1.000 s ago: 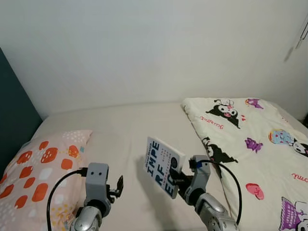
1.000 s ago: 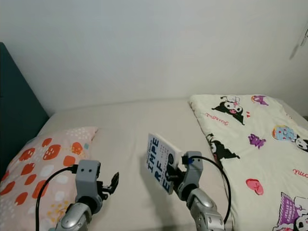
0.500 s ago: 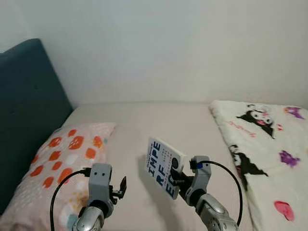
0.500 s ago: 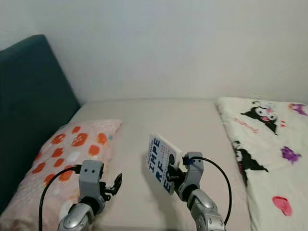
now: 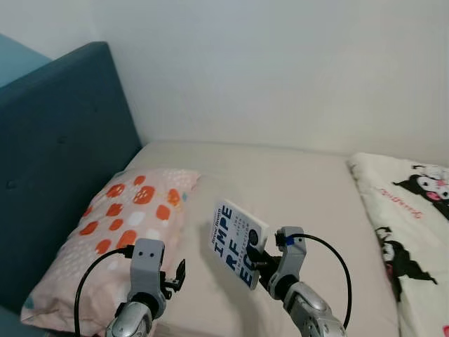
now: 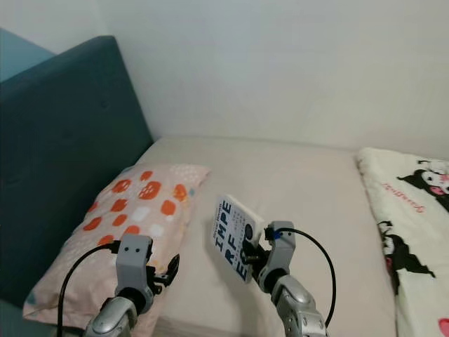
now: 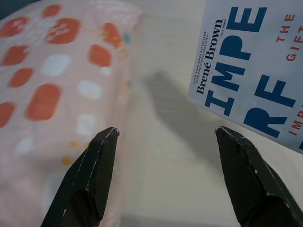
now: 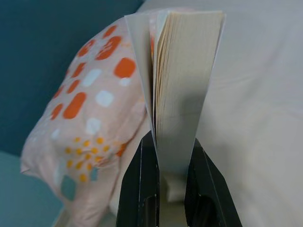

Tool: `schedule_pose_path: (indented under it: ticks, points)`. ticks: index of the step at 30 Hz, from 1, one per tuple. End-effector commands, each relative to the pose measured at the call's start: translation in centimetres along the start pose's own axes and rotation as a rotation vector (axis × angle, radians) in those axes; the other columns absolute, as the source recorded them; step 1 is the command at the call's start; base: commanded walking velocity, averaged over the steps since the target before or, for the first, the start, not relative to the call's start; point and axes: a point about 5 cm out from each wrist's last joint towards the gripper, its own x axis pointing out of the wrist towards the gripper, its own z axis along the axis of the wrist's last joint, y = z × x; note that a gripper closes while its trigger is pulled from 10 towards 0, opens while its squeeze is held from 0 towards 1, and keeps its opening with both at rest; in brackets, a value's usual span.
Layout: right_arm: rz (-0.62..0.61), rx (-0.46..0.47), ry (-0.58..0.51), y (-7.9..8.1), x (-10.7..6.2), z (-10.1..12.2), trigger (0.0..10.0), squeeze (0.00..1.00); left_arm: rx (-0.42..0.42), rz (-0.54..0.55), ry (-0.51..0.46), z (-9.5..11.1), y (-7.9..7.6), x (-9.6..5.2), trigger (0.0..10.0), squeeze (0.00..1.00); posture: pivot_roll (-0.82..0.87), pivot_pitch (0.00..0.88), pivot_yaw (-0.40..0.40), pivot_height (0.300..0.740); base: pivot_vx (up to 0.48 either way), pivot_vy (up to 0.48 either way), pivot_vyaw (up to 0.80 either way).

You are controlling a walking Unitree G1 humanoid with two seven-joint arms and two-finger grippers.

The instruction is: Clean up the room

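right gripper [image 5: 258, 256]: raised over the bed, fingers clamped tight on the lower edge of the book, nothing else held.
book [image 5: 237, 242]: white paperback with dark blue block letters, held upright and tilted above the mattress, between pillow and duvet, touching neither; shadow cast on the sheet below.
left gripper [image 5: 177, 275]: raised near the pillow's inner edge, fingers spread wide, nothing between them.
pillow [image 5: 119, 232]: pink, with orange and white spots, lying against the headboard on the robot's left.
headboard [image 5: 56, 154]: dark teal, upholstered, rising on the left.
mattress [image 5: 295, 189]: beige sheet, bare in the middle, running back to the wall.
duvet [image 5: 414, 217]: cream, printed with cartoon figures, on the right part of the bed.
wall [image 5: 280, 63]: plain white behind the bed.
head views: front cover, both arms, black cables looped at each wrist, whole layout of the bed.
left wrist view: author line "brené brown" on the cover and red small print beside the blue letters, unreadable from the head; two black fingers [image 7: 90, 175] well apart, framing pillow, sheet and book corner.
right wrist view: page block seen edge-on, front cover slightly splayed from the pages, black fingers [image 8: 142, 189] pressed on either side of the book's lower end; pillow and headboard behind.
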Motion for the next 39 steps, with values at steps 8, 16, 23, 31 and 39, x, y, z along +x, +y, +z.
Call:
schedule_pose_path:
  ticks: [8, 16, 23, 31, 39]
  points:
    - [0.018, 0.002, -0.021, 0.3, 0.2, 0.2, 10.0, 0.0, 0.004, 0.002, 0.038, -0.8, 0.2, -0.3, 10.0, 0.0, -0.02, 0.113, 0.019, 0.74, 0.0, 0.0, 0.8]
    - [0.025, 0.003, -0.018, 0.5, 0.3, 0.2, 10.0, 0.0, 0.006, -0.002, 0.04, -0.8, 0.3, -0.3, 10.0, 0.0, -0.01, 0.108, 0.017, 0.74, 0.0, 0.0, 0.8]
    - [0.019, 0.002, -0.014, 0.2, 0.2, 0.1, 10.0, 0.0, 0.01, -0.016, 0.053, -1.0, 0.0, -0.4, 10.0, 0.0, -0.01, 0.103, 0.018, 0.74, 0.0, 0.0, 0.8]
    - [-0.023, 0.034, -0.025, -0.2, 0.2, 0.2, 10.0, 0.0, 0.021, -0.02, 0.073, -1.0, 0.0, -0.2, 10.0, 0.0, -0.01, 0.103, 0.023, 0.74, 0.0, 0.0, 0.4]
    - [-0.048, 0.018, -0.03, -0.7, 0.1, 0.4, 10.0, 0.0, 0.056, 0.018, 0.12, -1.2, 0.5, 0.4, 10.0, 0.0, -0.01, 0.113, 0.024, 0.74, 0.0, 0.0, 0.0]
